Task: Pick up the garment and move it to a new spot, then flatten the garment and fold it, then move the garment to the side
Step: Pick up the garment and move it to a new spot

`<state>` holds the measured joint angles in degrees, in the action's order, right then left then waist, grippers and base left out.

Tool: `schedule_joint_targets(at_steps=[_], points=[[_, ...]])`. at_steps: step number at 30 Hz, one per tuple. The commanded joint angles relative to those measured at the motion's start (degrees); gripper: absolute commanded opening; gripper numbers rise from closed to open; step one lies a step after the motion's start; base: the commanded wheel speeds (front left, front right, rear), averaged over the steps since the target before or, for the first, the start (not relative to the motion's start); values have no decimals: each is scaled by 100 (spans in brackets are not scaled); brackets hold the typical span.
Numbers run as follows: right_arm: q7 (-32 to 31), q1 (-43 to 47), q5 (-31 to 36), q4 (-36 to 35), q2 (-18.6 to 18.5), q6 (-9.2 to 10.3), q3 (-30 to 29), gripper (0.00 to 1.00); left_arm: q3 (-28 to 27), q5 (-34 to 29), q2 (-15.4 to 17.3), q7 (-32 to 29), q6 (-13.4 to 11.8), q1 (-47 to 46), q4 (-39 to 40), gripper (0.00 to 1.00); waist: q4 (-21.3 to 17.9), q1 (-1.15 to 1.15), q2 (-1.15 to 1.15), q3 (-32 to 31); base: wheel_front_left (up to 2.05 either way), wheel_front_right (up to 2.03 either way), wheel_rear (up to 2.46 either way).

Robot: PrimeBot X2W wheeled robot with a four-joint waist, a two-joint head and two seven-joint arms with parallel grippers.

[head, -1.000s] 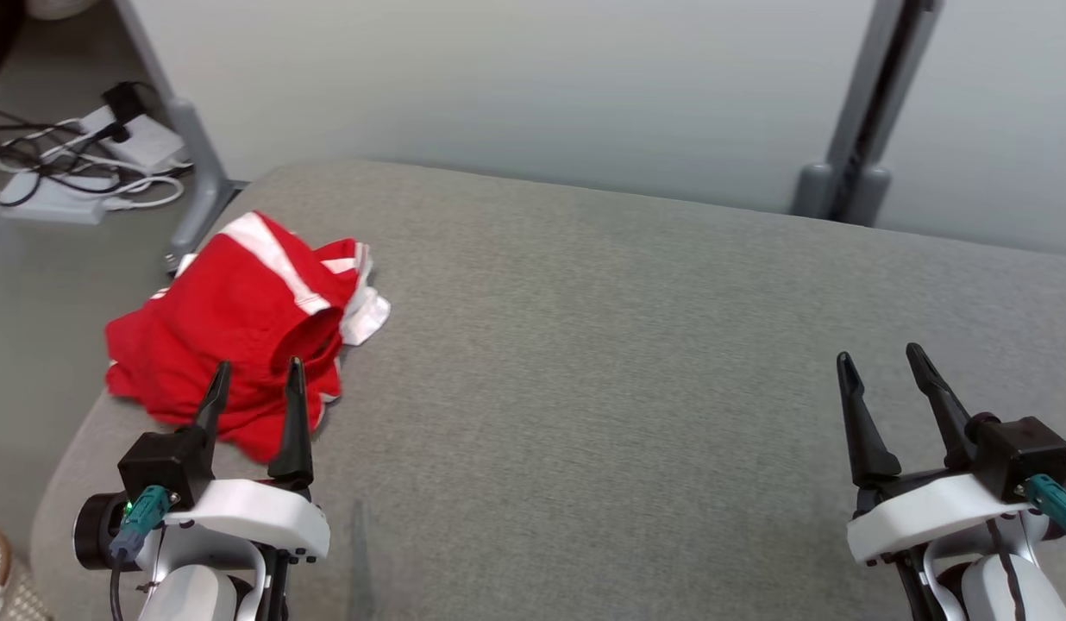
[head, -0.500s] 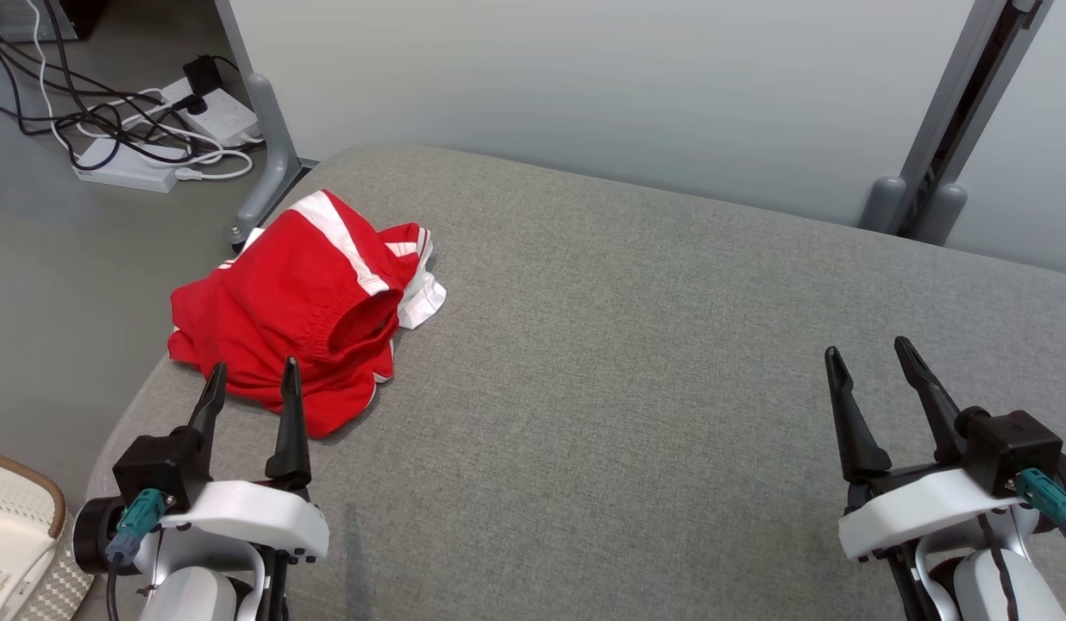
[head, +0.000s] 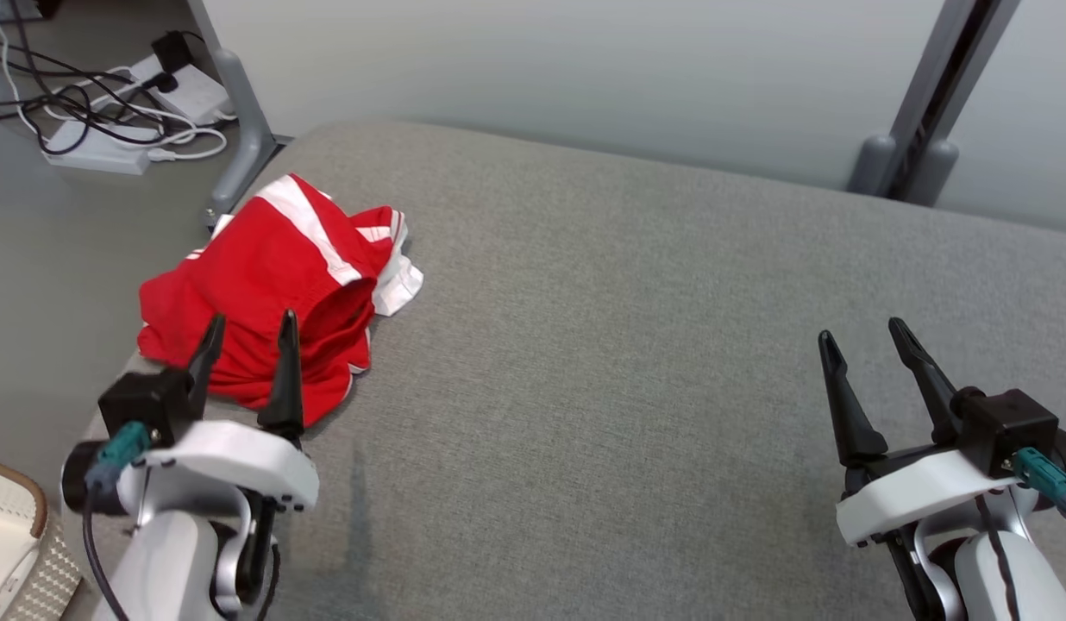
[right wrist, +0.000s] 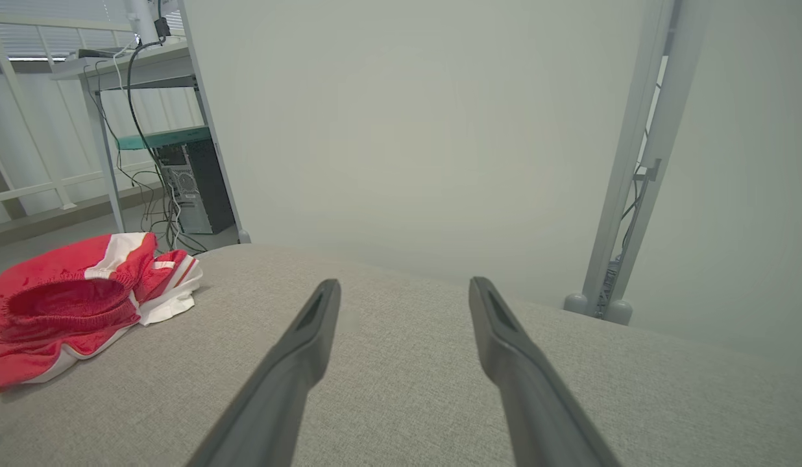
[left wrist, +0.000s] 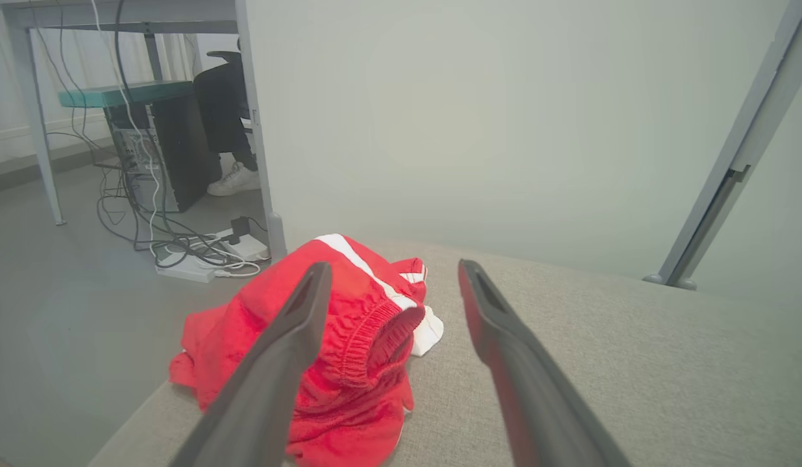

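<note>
shifted slightly since a moment ago, left pincer [head: 251, 319] released, tips by near edge of crumpled red garment [head: 266, 259]; right pincer [head: 861, 330] released, well apart.

Red white-striped garment [head: 257, 285] crumpled near cushion's left corner.

One crumpled red fabric garment with white stripes [head: 257, 285]. One broad grey fabric-covered pad [head: 628, 345]. Two grippers with long dark tapered fingers, four fingers in all: the left gripper [head: 251, 317] and the right gripper [head: 860, 329]. Two white plastic power strips [head: 97, 148] among one tangle of cables. One black computer tower [left wrist: 157, 155]. One white shoe [left wrist: 235, 181].
</note>
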<state>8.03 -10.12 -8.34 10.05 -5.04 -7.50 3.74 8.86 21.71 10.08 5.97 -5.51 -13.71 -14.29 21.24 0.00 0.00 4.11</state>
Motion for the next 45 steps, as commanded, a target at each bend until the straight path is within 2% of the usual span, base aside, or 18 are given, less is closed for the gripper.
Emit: schedule_joint_targets(at_steps=[1,5,10,16,22,23,24,25,31,35,40,45], points=[[-35,-55,41,-21,-50,2,11,100,14,14,63,-56,63,-168,-84,100,-127,0,0,176,0,0,0],[-124,-209,60,-123,-111,2,91,100,10,140,160,-363,225,-654,-601,100,-331,0,0,552,0,0,0],[-173,-391,72,-192,-175,2,156,100,1,243,290,-590,416,-1261,-1607,100,-575,0,0,993,0,0,0],[-244,-556,92,-225,-251,2,279,100,-88,217,471,-492,346,-1862,-2728,100,-768,0,0,1309,0,0,0],[-254,-676,67,-234,-309,2,345,100,-101,283,510,-390,461,-2233,-3399,100,-797,0,0,1419,0,0,0],[-251,-706,65,-232,-309,2,353,100,-93,281,520,-355,490,-2295,-3503,63,-793,0,0,1436,0,0,0],[-247,-723,60,-225,-308,2,359,100,-79,258,529,-282,494,-2351,-3586,8,-789,0,0,1449,0,0,0],[-245,-732,59,-215,-304,2,366,100,-75,248,539,-202,516,-2415,-3662,0,-785,0,0,1454,0,0,0],[-188,-757,31,-137,-290,2,313,100,-87,179,601,428,448,-2638,-3780,0,-733,0,0,1384,0,0,0],[-116,-667,13,-71,-251,2,196,100,-134,163,648,703,397,-2618,-3485,0,-726,0,0,1183,0,0,0],[-7,-523,-23,-6,-148,2,47,100,-143,72,729,831,283,-2200,-2508,0,-801,0,0,852,0,0,0],[102,-363,-110,63,-20,2,-11,100,-70,-28,761,647,-13,-1459,-924,0,-933,0,0,524,0,0,0]])
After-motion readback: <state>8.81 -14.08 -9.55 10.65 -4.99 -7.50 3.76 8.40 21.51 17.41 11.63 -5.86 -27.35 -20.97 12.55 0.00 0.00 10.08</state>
